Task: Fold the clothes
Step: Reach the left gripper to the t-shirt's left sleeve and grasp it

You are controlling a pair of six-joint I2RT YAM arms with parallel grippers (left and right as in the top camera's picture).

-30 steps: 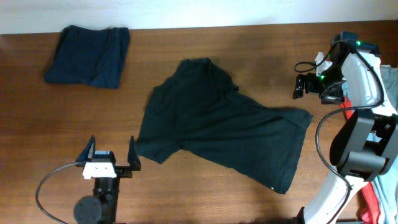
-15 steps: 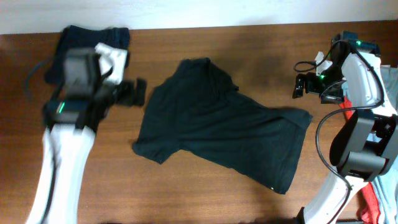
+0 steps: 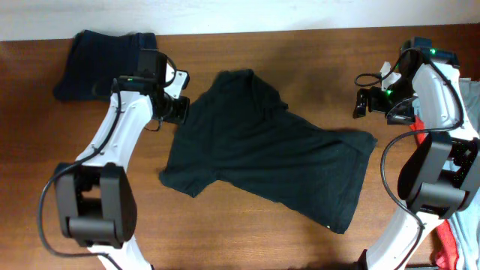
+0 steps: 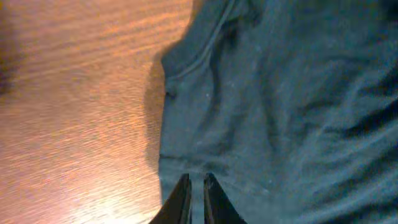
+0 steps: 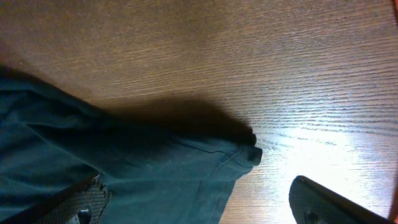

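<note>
A black T-shirt point(image 3: 262, 150) lies spread and rumpled across the middle of the brown table point(image 3: 315, 52). My left gripper point(image 3: 182, 109) reaches its upper left edge. In the left wrist view its two dark fingers stand almost together, and the left gripper point(image 4: 197, 182) hovers over the T-shirt's edge, not yet holding it. My right gripper point(image 3: 361, 103) hovers open at the right, just beyond the shirt's right corner. In the right wrist view that corner of the T-shirt point(image 5: 124, 162) lies below the wide-apart right gripper point(image 5: 208, 208), which holds nothing.
A folded navy garment point(image 3: 105, 67) lies at the back left corner, just behind my left arm. Red cloth point(image 3: 450, 251) and light grey-blue cloth point(image 3: 472, 112) show at the right edge beside the right arm's base. The table's back edge meets a white wall.
My left arm has swung from the front edge of the table up to the shirt's left edge, and its jaws have closed from wide open. The right arm and the shirt have not moved.
</note>
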